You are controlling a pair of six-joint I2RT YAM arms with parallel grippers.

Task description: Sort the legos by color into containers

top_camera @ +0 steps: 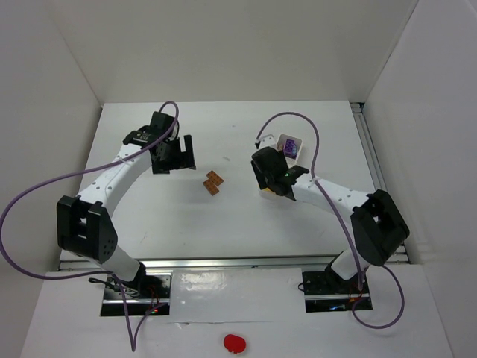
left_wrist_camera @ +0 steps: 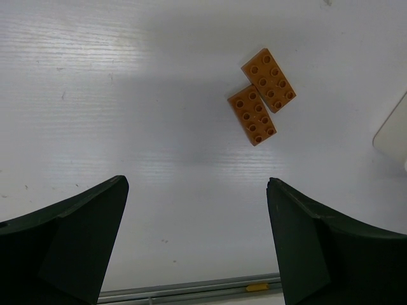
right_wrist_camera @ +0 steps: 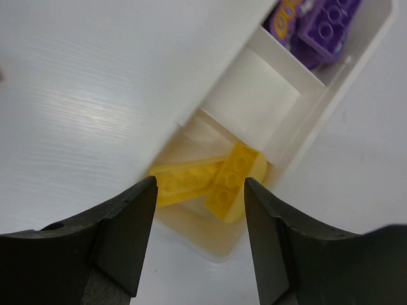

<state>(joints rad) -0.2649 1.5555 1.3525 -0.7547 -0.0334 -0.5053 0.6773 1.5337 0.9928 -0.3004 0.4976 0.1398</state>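
White worktop (top_camera: 223,231) carries the whole scene, and on it the long narrow white tray (top_camera: 282,139) lies at an angle, its far end showing and most of its length hidden in the top view under the right arm's wrist. The right gripper (top_camera: 267,170) hangs directly over the tray's near end, its jaws spread with nothing pinched between them. In the wrist view the same gripper (right_wrist_camera: 200,182) frames the near end compartment. The left gripper (top_camera: 173,155) hovers well to the left of the tray, above bare worktop, its jaws spread wide and holding nothing. Two orange-brown legos (top_camera: 214,183) lie flat and touching side by side on the worktop, left of the tray and between it and the left gripper. The yellow legos (right_wrist_camera: 210,181) rest tilted against each other in the tray's near end compartment, and the purple legos (right_wrist_camera: 318,28) sit in its far end compartment. A red blob (top_camera: 234,342) lies well apart from the tray, beyond the near edge by the arm bases.
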